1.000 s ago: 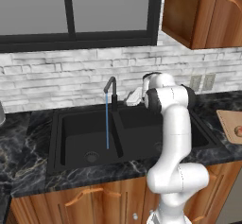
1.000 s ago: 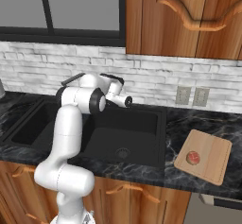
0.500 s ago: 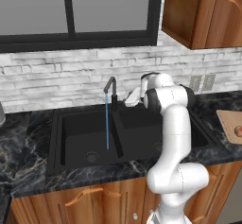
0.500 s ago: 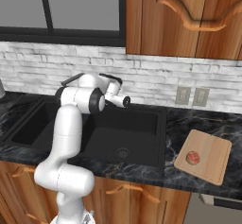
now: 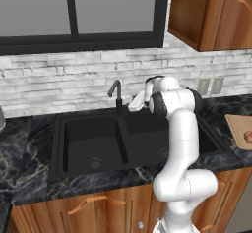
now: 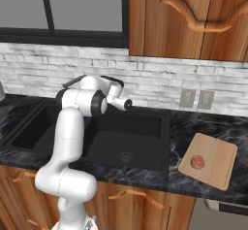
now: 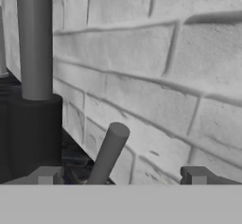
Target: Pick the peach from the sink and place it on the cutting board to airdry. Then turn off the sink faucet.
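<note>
The peach [image 6: 197,162] lies on the light wooden cutting board [image 6: 215,152] right of the sink [image 6: 143,121]; both also show at the right edge of the left base view, peach [image 5: 249,137] on board [image 5: 236,125]. The black faucet [image 5: 116,92] stands behind the sink's divider [image 5: 122,143], with no water running from it. My gripper [image 5: 129,105] is right beside the faucet. In the hand view the faucet column [image 7: 34,43] rises at left. The thin lever [image 7: 108,154] sits between my open gripper's [image 7: 120,176] fingertips [image 7: 196,175], nearer the left one.
A white brick wall [image 7: 165,67] is directly behind the faucet. Wall outlets [image 6: 196,98] sit above the dark marble counter [image 6: 193,124]. Wooden cabinets [image 6: 193,20] hang above right, and a window [image 5: 74,11] is over the sink.
The blue water stream that ran from the spout in the earlier frames is gone. The arm and hand have barely moved.
</note>
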